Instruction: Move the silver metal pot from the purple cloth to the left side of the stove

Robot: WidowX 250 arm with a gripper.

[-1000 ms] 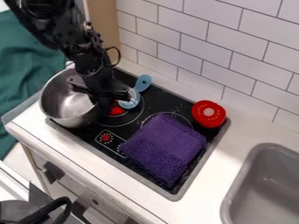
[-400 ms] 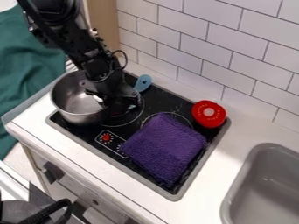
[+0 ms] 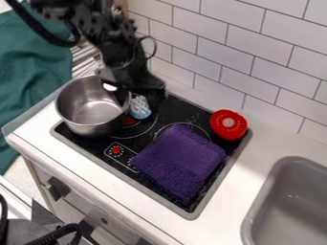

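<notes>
The black gripper (image 3: 135, 92) hangs over the back left of the stove, beside the right rim of a steel pot (image 3: 86, 107). Whether it touches the rim I cannot tell. The pot stands upright on the stove's left part, with nothing visible inside. Just below the gripper lies a light-blue scrub brush (image 3: 140, 107), its handle hidden behind the gripper. A folded purple cloth (image 3: 180, 160) covers much of the stove's right front. Behind the cloth, at the stove's back right corner, is a red round object (image 3: 228, 124) with a pale centre.
The black stove top (image 3: 142, 139) is set in a white counter (image 3: 249, 167). A grey sink (image 3: 290, 201) is at the right. White wall tiles (image 3: 217, 52) rise behind, and green fabric (image 3: 32, 81) hangs at the left.
The pot has shifted a little to the right and now stays put. The gripper has moved right and back from over the pot's right side, now covering the brush's handle.
</notes>
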